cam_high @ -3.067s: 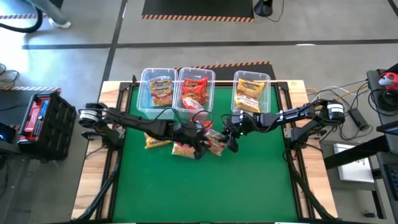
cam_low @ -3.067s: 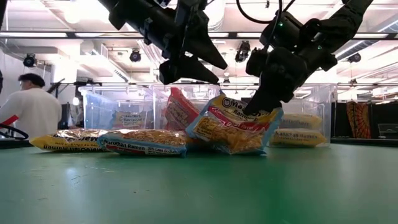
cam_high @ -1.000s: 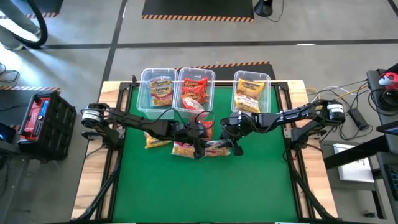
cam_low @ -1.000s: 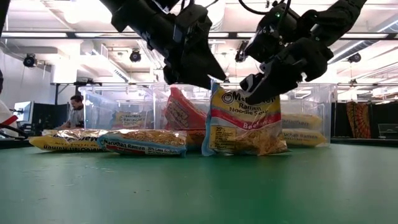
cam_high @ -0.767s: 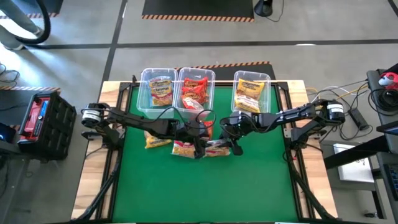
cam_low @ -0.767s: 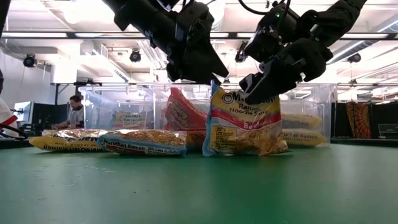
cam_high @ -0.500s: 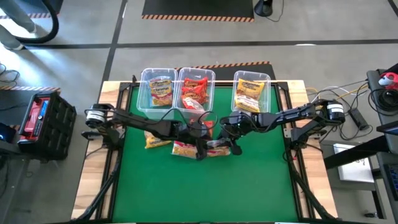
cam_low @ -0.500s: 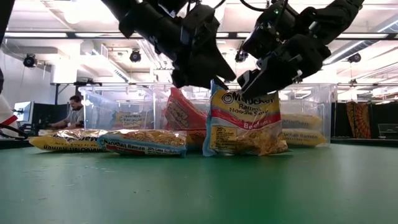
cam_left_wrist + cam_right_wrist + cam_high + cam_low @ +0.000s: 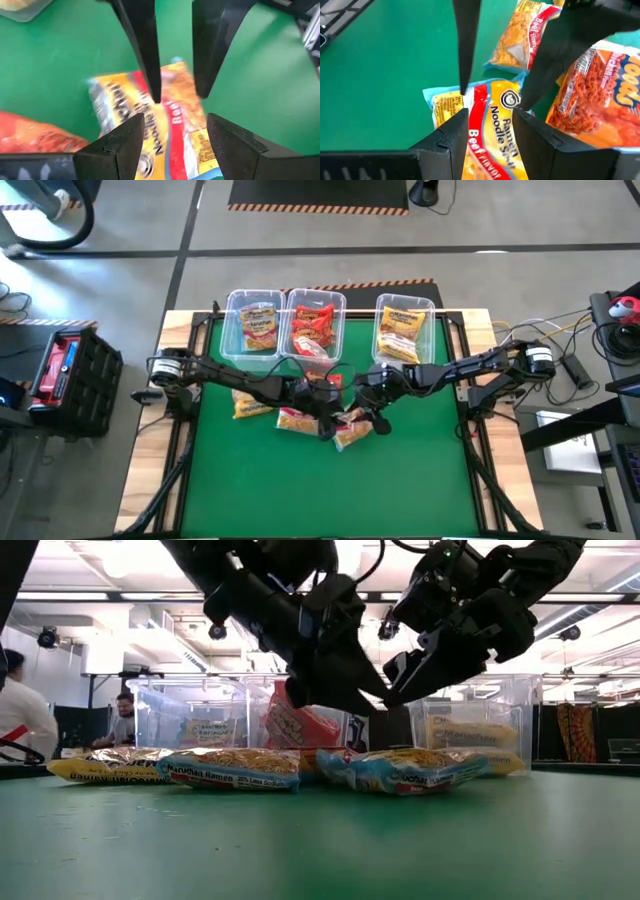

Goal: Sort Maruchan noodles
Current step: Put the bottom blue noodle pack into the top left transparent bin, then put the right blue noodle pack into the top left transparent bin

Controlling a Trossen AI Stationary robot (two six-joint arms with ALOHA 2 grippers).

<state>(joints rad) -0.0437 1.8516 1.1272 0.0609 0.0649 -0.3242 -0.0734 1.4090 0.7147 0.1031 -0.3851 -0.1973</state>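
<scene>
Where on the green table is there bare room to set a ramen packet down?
The green mat lies bare across the near half, in front of the yellow beef ramen packet, and along both side edges. It is crowded mid-table, where loose packets lie under both grippers, before the three clear plastic bins.

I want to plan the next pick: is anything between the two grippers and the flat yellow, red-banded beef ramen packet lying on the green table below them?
Nothing visible is. The beef ramen packet lies flat and uncovered, with the left gripper and right gripper directly above it, both apart from it.
</scene>
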